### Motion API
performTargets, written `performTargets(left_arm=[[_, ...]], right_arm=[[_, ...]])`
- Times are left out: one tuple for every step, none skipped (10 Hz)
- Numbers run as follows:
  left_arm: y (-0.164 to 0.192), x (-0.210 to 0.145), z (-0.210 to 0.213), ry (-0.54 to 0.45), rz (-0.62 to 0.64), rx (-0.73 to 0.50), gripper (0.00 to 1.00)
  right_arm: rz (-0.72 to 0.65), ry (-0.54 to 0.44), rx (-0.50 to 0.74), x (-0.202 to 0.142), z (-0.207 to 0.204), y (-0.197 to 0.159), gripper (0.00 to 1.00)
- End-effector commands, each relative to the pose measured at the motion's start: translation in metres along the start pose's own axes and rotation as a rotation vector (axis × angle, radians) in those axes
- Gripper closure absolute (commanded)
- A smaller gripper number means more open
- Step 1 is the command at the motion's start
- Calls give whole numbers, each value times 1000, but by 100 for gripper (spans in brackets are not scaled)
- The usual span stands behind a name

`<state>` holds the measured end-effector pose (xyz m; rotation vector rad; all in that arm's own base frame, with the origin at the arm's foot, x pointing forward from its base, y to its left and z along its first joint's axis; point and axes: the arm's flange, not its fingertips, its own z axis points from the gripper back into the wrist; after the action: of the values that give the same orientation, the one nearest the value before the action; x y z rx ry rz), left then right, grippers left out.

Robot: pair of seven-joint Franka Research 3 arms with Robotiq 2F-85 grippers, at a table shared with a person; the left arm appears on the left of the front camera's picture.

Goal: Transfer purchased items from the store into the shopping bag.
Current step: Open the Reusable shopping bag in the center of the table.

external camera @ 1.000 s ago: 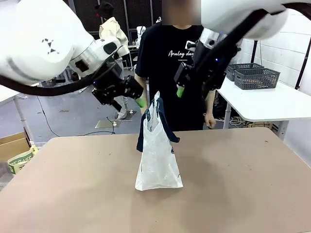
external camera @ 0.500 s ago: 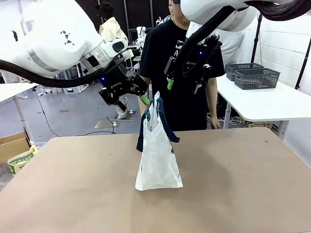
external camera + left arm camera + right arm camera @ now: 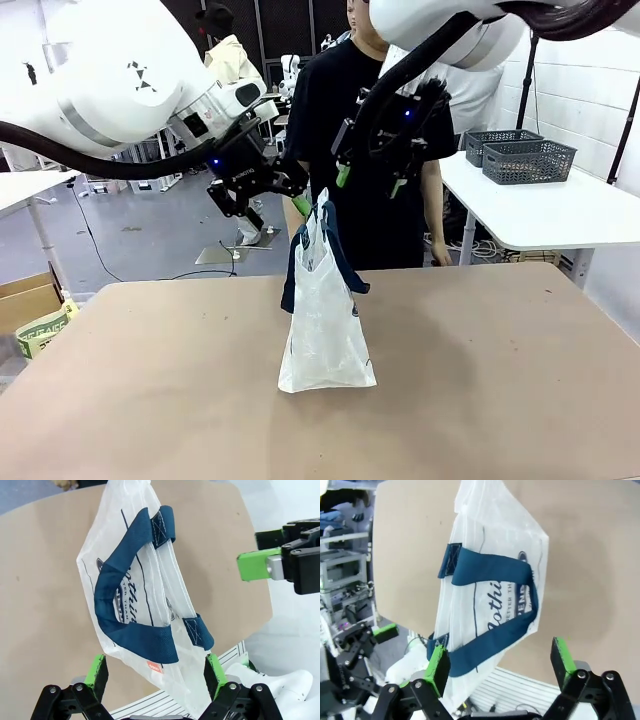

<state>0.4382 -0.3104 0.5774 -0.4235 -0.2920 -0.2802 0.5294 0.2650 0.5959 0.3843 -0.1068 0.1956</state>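
The translucent white plastic shopping bag with navy strap handles [image 3: 325,320] stands upright mid-table [image 3: 500,380], in front of a person in a black shirt [image 3: 322,110]. The 2 pincers hang just above its top: left pincer [image 3: 156,671] and right pincer [image 3: 501,665], both spread apart and empty.

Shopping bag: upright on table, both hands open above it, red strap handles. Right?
No: strap handles are navy blue, not red, per the left wrist view. Otherwise: shopping bag upright on table, left hand and right hand open above it.
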Motion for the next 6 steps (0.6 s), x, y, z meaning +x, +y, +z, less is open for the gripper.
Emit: performTargets(left_arm=[[-4,8,-5,-16,56,19,0],[0,6,-8,-21,79,21,0],[7,8,-12,-19,92,8,0],[12,8,-14,-22,103,11,0],[15,9,-16,-30,111,17,0],[17,8,-16,-25,120,15,0]], right_arm=[[4,59,52,28,-5,-4,0],[6,75,64,34,-10,-5,0],[10,89,71,39,-14,-7,0],[11,106,74,45,-20,-6,0],[16,114,83,51,-24,-6,0],[14,122,90,54,-29,-4,0]])
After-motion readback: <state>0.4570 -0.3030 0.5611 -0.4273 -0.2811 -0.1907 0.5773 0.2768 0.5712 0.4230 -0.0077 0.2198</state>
